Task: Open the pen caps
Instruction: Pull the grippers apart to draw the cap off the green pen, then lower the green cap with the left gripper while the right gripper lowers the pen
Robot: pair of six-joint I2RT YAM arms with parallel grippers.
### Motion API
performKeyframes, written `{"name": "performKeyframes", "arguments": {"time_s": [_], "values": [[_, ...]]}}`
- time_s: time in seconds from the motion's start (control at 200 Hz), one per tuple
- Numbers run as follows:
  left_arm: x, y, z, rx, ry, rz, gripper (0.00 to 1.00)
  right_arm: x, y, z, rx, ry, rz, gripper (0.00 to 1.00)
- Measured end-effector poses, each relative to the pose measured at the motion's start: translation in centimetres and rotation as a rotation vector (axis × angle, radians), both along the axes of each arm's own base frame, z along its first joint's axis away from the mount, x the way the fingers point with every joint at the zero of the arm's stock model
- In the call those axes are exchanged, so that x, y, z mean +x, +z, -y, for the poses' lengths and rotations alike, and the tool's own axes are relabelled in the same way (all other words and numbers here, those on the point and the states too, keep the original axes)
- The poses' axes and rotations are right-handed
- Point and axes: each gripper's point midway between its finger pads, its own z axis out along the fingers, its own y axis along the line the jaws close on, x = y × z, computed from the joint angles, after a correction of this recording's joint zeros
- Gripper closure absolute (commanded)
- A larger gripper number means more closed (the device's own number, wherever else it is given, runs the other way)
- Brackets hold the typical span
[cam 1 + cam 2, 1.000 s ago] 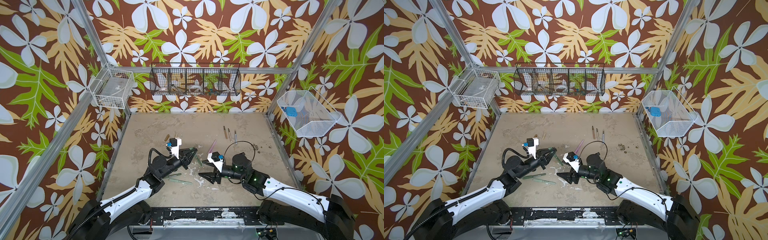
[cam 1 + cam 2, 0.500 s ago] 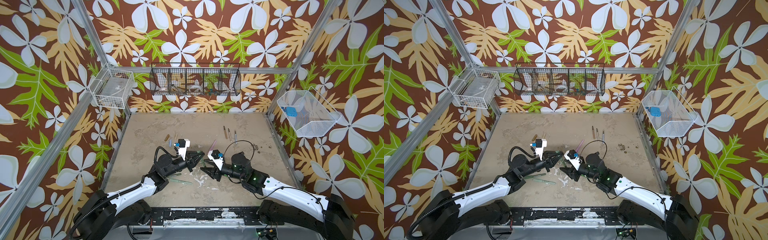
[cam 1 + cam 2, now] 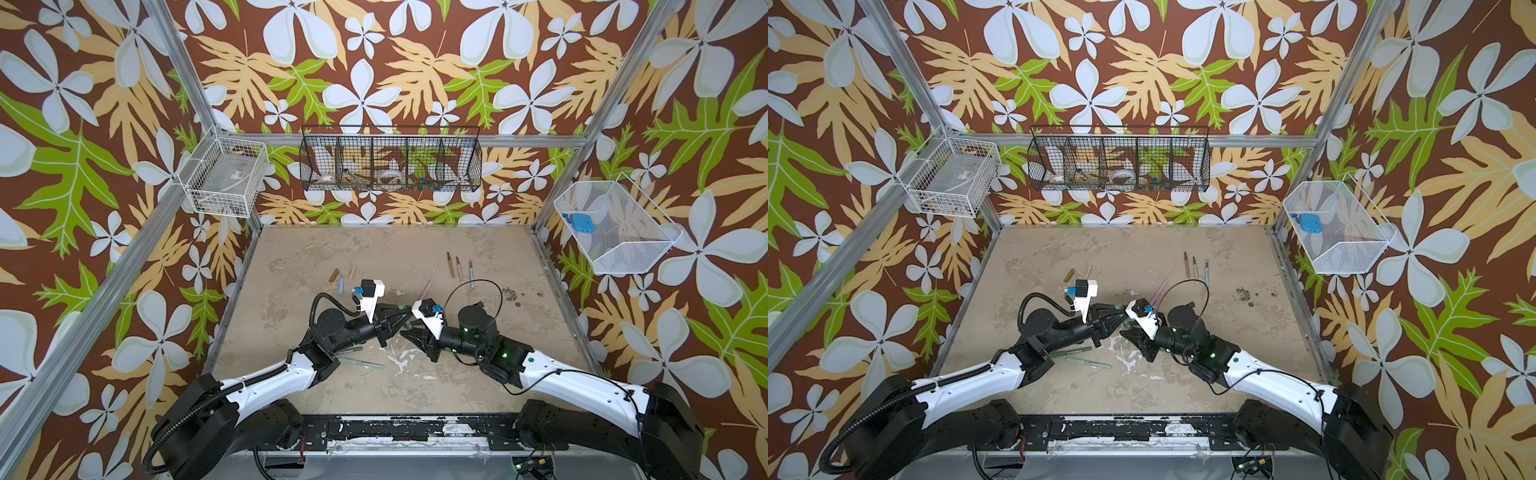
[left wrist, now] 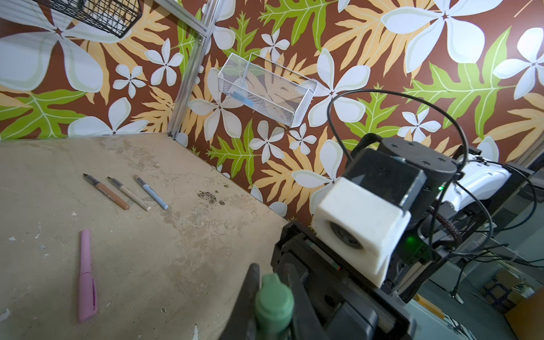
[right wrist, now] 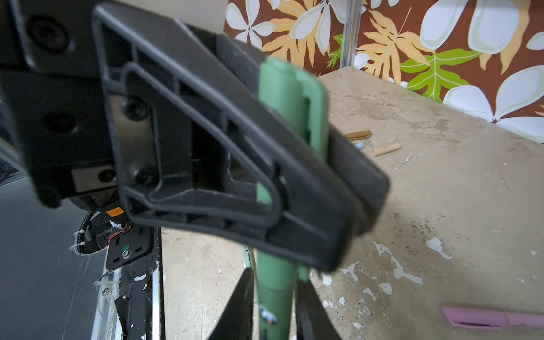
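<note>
A green pen (image 5: 272, 297) hangs between both grippers above the table's middle. My left gripper (image 3: 400, 325) (image 4: 272, 272) is shut on its cap end; the green cap (image 4: 273, 297) (image 5: 294, 97) with its clip sticks out past the fingers. My right gripper (image 3: 408, 331) (image 5: 275, 276) faces it with its fingers closing on the pen's body. A capped pink pen (image 3: 427, 287) (image 4: 86, 270) lies just behind. Three uncapped pens (image 3: 459, 266) (image 4: 129, 194) lie at the back right. The brown cap (image 3: 334, 274), light blue cap (image 3: 340, 285) and beige cap (image 3: 352, 272) lie at the back left.
Two more green pens (image 3: 359, 363) lie on the table (image 3: 478, 395) under the left arm. A black wire basket (image 3: 390, 162) hangs on the back wall, with white baskets on the left wall (image 3: 224, 178) and right wall (image 3: 615, 224). A cable loop (image 3: 473, 291) rises from the right wrist.
My left gripper carried the green pen to the right, up to the right gripper. The right gripper's jaws closed in on the pen's body.
</note>
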Motion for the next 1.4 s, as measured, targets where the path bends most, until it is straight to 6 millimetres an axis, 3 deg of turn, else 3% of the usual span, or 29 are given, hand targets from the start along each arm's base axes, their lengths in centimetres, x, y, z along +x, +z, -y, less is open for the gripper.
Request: {"name": "performKeyframes", "arguments": {"time_s": [0.13,0.195,0.42,0.691,0.806,0.896,1.046,1.166,1.296,1.401], "values": [[-0.1,0.2,0.0,-0.008,-0.004,0.001,1.0,-0.1,0.1,-0.1,0.005,0.008,0.001,0.86],[-0.2,0.3,0.0,-0.01,-0.008,0.007,1.0,-0.1,0.2,-0.1,0.011,0.006,-0.001,1.0],[0.1,0.4,-0.1,-0.014,0.012,0.005,1.0,0.1,0.3,-0.1,0.008,-0.019,0.011,1.0],[1.2,0.4,-1.8,0.006,0.133,-0.042,1.0,1.6,0.1,-1.0,-0.145,-0.384,0.19,1.0],[1.5,0.5,-2.7,0.009,0.182,-0.058,1.0,2.0,0.0,-1.5,-0.184,-0.451,0.23,1.0],[1.6,0.2,-3.0,0.016,0.19,-0.076,1.0,2.2,-0.1,-1.3,-0.155,-0.398,0.197,1.0],[1.4,0.8,-3.2,-0.009,0.174,-0.089,1.0,1.5,0.8,-0.4,0.007,-0.144,0.092,1.0],[3.1,2.1,-5.0,-0.054,0.283,-0.052,1.0,1.7,-1.1,1.4,0.023,-0.09,-0.051,1.0],[3.3,1.7,-5.4,-0.046,0.298,-0.06,1.0,0.0,-0.8,0.1,0.054,0.052,-0.116,1.0],[3.7,1.7,-5.8,-0.05,0.318,-0.059,1.0,-0.3,-0.9,0.1,0.05,0.07,-0.132,1.0]]}}
